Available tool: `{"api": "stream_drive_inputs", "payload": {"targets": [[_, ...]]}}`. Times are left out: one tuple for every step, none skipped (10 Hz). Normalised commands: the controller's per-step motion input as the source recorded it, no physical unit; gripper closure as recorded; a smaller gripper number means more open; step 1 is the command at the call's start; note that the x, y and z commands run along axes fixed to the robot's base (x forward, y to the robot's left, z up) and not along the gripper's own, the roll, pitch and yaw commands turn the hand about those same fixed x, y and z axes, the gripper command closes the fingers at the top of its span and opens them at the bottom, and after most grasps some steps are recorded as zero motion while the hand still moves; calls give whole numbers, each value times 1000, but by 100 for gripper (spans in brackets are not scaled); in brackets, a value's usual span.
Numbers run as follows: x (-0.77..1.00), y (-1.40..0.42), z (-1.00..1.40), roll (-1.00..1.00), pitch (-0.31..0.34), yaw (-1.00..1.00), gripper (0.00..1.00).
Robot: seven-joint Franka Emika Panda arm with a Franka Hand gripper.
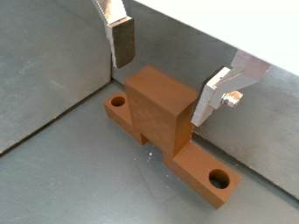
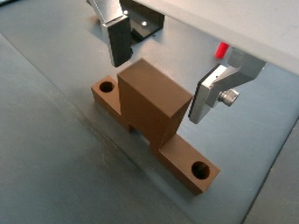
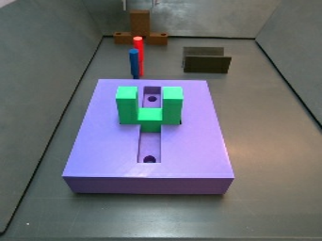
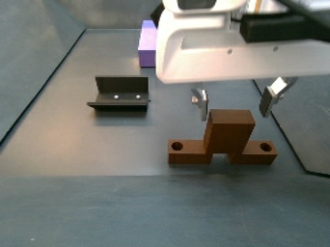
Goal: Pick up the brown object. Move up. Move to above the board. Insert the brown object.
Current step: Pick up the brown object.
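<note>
**Brown object: alignment before the grasp**

Brown object (image 4: 222, 141) lies flat on the desk (image 4: 91, 203) near a wall, well apart from the board (image 3: 149, 132). It is a long bar with a round hole at each end and a thick block rising from its middle. In both wrist views the block (image 1: 160, 107) stands between the two silver fingers.

The hand (image 4: 237, 97) hangs directly above the block, open and holding nothing. One finger (image 1: 121, 40) sits to one side of the block, the other finger (image 1: 218, 93) to the opposite side. Both pads appear clear of the wood (a gap shows on each side in a wrist view).

Key relation: the bar's long axis runs along the line joining the fingers, so the fingers bracket the block along the bar's length. In a side view the fingertips are level with, or just above, the block's top face. Judged step: pick-up, not yet gripped. The next move likely calls for a straight descent, then closing on the block.

The fixture (image 4: 119, 94) stands on the desk, apart from the bar.
</note>
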Motion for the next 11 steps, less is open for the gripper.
{"api": "stream_drive_inputs", "payload": {"targets": [[0,74,-229,27,-4,-17,0],[20,100,-214,26,0,0,0],[29,80,-197,11,0,0,0],[34,54,-191,6,0,0,0],[49,0,-137,0,0,-20,0],[109,0,-66,0,0,-51,0],[89,-9,-94,27,0,-89,0],[0,0,-174,23,0,-100,0],[0,0,-206,24,0,-74,0],[0,0,-154,0,0,-80,0],[0,0,-109,0,0,-77,0]]}}
